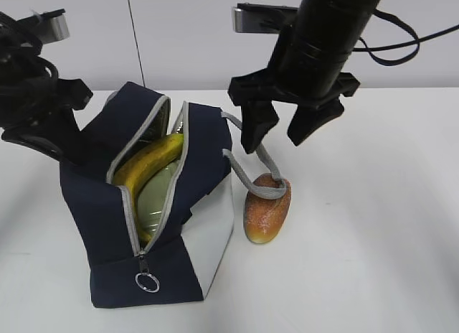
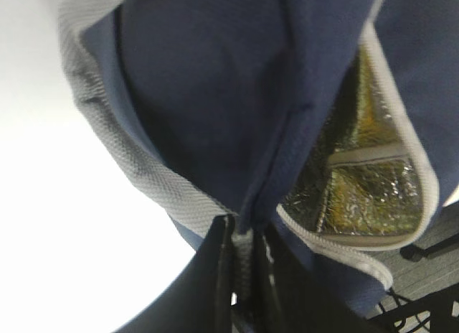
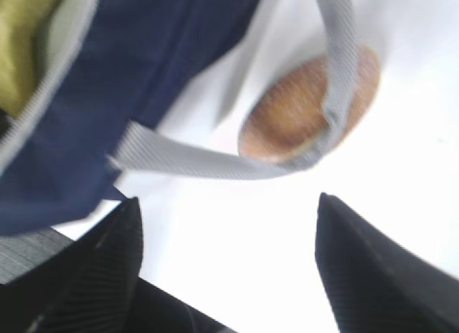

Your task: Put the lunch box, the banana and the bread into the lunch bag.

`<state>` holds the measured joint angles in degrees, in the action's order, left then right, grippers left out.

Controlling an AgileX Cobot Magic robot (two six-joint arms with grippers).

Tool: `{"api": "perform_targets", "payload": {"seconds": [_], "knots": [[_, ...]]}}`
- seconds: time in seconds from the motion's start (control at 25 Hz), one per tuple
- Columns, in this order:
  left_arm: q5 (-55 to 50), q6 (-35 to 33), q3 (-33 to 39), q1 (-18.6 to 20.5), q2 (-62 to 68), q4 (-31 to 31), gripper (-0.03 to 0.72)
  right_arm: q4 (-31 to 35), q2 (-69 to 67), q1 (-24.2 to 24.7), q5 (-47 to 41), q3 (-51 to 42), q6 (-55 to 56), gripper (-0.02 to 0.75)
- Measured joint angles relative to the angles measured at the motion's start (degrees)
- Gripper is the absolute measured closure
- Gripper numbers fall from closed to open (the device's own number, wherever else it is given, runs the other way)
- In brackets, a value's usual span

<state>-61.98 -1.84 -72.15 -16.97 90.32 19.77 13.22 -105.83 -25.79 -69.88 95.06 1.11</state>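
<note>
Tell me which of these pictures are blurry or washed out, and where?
Right wrist view: soft blur over the golden-brown bread roll and grey woven handle; white table blown out. Left wrist view: navy-blue fabric lunch bag slightly soft, table glaring white. Exterior view: sharp, evenly lit.

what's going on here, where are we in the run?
Packing a lunch bag. The banana and lunch box are already inside. The left gripper pinches the bag's edge, holding it open. The right gripper hangs open above the bread, which lies on the table with a grey handle draped over it.
</note>
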Motion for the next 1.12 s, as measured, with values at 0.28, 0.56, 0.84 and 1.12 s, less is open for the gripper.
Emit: {"api": "perform_targets", "payload": {"seconds": [0.28, 0.56, 0.84, 1.12], "knots": [[-0.9, 1.2, 0.0, 4.1, 0.0, -0.2, 0.659, -3.0, 2.2, 0.0, -0.1, -11.2, 2.6, 0.174], [-1.2, 1.3, 0.0, 4.3, 0.0, -1.3, 0.657, -3.3, 2.2, 0.0, 1.6, -15.7, 4.2, 0.175], [-1.2, 1.3, 0.0, 4.3, 0.0, -1.4, 0.655, -2.7, -1.9, 0.0, 9.5, -15.7, 6.9, 0.176], [-1.2, 1.3, 0.0, 4.3, 0.0, -1.5, 0.655, -2.6, -3.8, 0.0, 16.9, -15.7, 11.2, 0.177]]}}
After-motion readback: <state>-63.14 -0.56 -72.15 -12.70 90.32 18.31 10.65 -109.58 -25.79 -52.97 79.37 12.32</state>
